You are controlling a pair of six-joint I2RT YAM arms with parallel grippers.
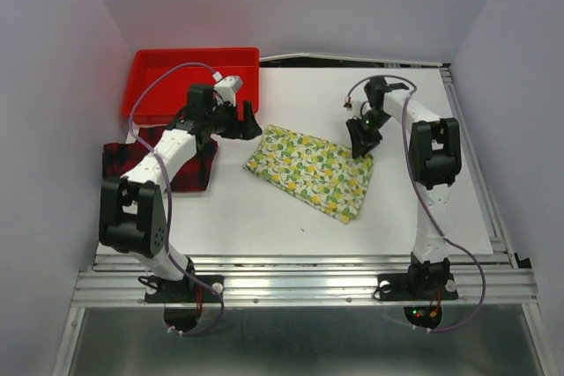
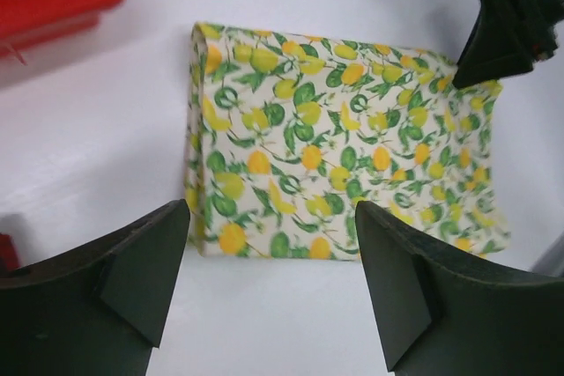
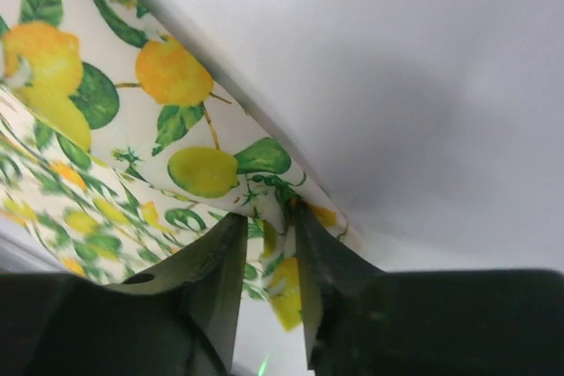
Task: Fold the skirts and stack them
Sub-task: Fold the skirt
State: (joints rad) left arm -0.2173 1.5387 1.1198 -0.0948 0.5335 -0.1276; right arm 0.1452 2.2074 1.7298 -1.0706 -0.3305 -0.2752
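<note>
The lemon skirt [image 1: 308,173] is lying flat in the middle of the table [image 1: 264,226]. Its long axis is running from upper left to lower right in the top view. The right gripper [image 1: 362,143] is sitting on the skirt's upper right corner. In its wrist view the two fingers [image 3: 216,283] are drawn almost together with the cloth edge pinched between them.

The left gripper [image 1: 249,121] is hovering just off the opposite, upper left corner, jaws spread wide and holding nothing. From there the cloth is lying ahead of it and towards the right arm. It is the nearer arm to that free end, so a fold probably depends on it taking that corner.

The plaid skirt [image 1: 196,173] is lying at the left of the frame, partly under the left arm. The red tray [image 1: 154,63] is sitting in the upper left, and no garment is showing in its visible part.
</note>
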